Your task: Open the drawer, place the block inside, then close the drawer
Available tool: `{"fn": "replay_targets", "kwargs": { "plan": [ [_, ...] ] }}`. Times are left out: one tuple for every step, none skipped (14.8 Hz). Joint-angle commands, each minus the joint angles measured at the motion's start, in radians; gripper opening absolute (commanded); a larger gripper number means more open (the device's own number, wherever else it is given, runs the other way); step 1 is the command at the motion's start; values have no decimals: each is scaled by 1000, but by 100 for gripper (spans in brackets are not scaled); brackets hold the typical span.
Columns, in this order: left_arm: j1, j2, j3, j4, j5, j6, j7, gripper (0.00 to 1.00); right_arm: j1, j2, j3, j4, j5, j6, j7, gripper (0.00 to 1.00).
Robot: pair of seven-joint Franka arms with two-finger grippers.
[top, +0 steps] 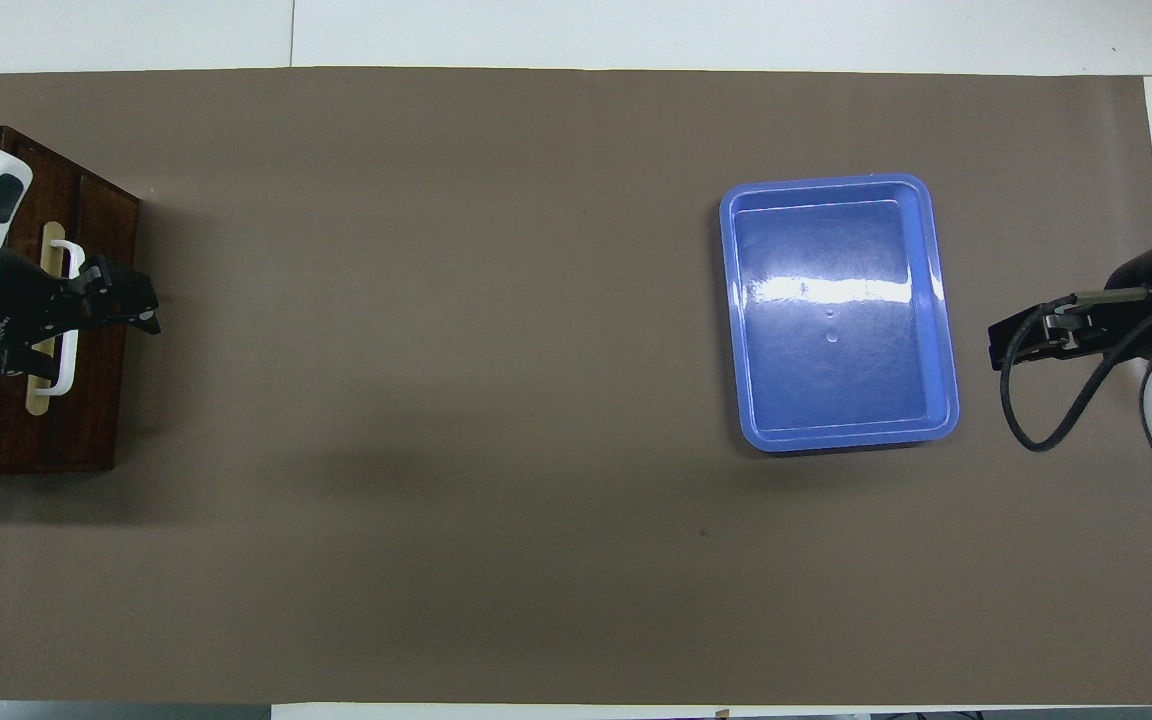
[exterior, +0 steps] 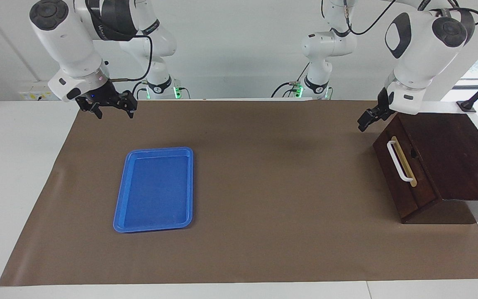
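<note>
The drawer (exterior: 407,164) is closed in the dark brown wooden box (exterior: 459,158) at the left arm's end of the table, its white bar handle (exterior: 397,160) free. My left gripper (exterior: 364,121) hangs open and empty in the air, above the front of the box. From overhead the left gripper (top: 141,308) covers the drawer's (top: 51,240) front edge and part of the handle (top: 66,372). My right gripper (exterior: 112,110) waits open above the middle of the mat's edge at its own end of the table, also seen as the right gripper (top: 1011,340) beside the tray. The block is out of view.
A flat blue tray (exterior: 156,189) lies on the brown mat (exterior: 272,187) toward the right arm's end, with nothing in it. The wooden box is the only tall thing on the table.
</note>
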State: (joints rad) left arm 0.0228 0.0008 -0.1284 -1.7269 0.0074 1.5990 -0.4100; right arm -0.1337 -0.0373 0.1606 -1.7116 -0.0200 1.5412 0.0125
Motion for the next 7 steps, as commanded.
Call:
{"fn": "replay_targets", "kwargs": {
  "plan": [
    [-21,25,18,75,-23,-83,167,100,-12,-10,8,-6,2,19,-25,100],
    [-21,24,18,81,-24,-83,169,100,-11,-10,8,-6,2,19,-22,100],
    [-21,21,18,79,-24,-82,171,100,-9,-12,8,-6,2,19,-20,100],
    [-18,9,18,79,-35,-82,175,100,-11,-12,8,-9,2,19,-20,100],
    [-17,-4,19,79,-46,-83,175,100,-11,-15,8,-14,2,17,-20,100],
    [-18,-7,19,76,-46,-88,175,100,-12,-15,8,-13,2,16,-22,100],
    [-20,-13,21,64,-46,-79,175,100,-12,-13,8,-13,2,16,-22,100]
  ]
}}
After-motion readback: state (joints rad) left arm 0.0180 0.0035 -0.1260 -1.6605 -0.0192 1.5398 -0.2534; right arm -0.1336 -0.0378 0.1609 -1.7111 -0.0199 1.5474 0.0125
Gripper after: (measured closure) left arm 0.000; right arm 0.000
